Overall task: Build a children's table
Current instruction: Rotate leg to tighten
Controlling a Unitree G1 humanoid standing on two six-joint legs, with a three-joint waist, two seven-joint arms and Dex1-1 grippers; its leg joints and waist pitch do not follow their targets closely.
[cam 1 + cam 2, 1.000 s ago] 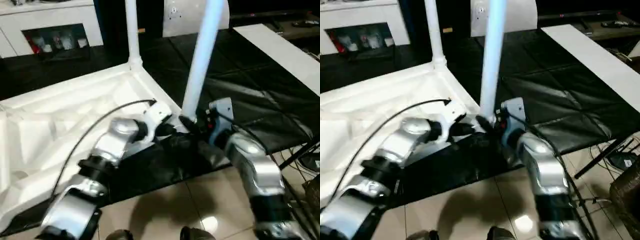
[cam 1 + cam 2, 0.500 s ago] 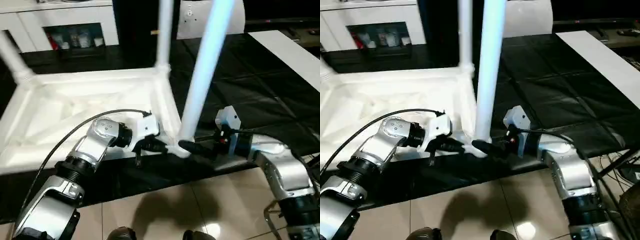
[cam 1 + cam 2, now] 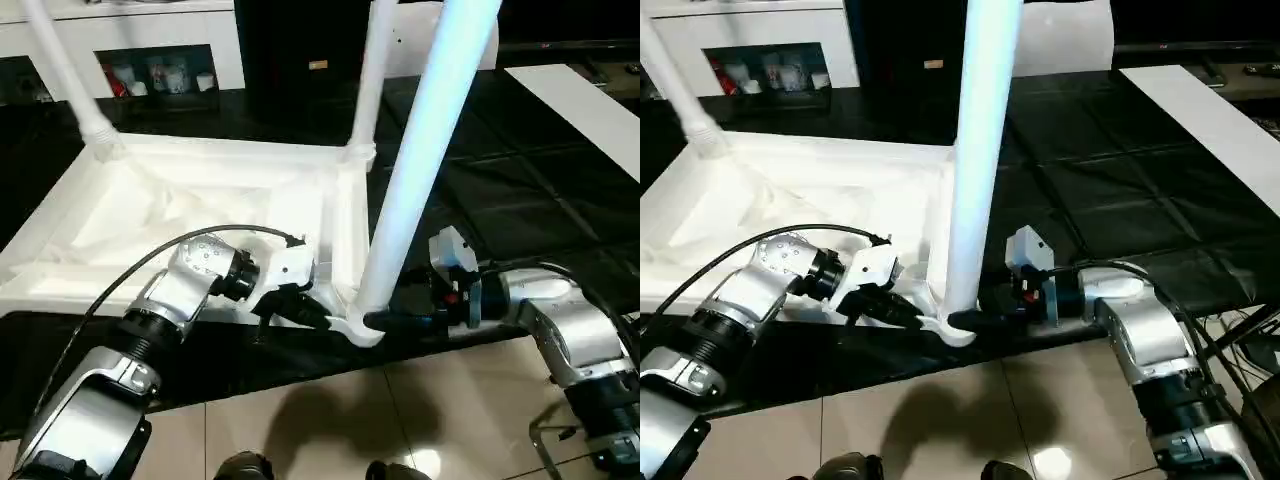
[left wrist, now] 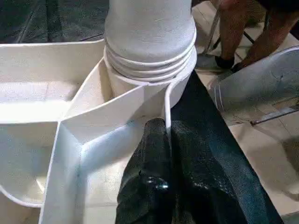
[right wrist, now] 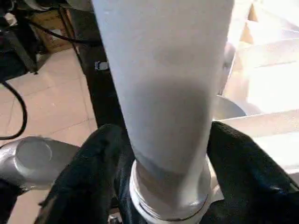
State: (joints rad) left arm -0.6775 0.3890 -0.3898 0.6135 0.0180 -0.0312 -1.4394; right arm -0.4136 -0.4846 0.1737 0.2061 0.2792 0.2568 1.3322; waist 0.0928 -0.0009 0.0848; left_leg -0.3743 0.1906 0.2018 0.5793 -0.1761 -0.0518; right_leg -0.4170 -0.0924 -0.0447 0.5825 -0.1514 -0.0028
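Both grippers hold: the right gripper (image 3: 385, 320) clamps the near leg (image 3: 420, 160) at its base, the left gripper (image 3: 305, 312) pinches the tabletop (image 3: 200, 205) rim beside it.

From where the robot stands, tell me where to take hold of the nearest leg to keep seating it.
Low on the nearest leg, just above its ribbed collar at the corner socket. It stands nearly upright, so come in level from the robot's right, a finger on each side, as the right claw does. The left claw steadies the tabletop.

Head views look down over both forearms; each wrist view sits close to the same corner socket (image 4: 140, 88).
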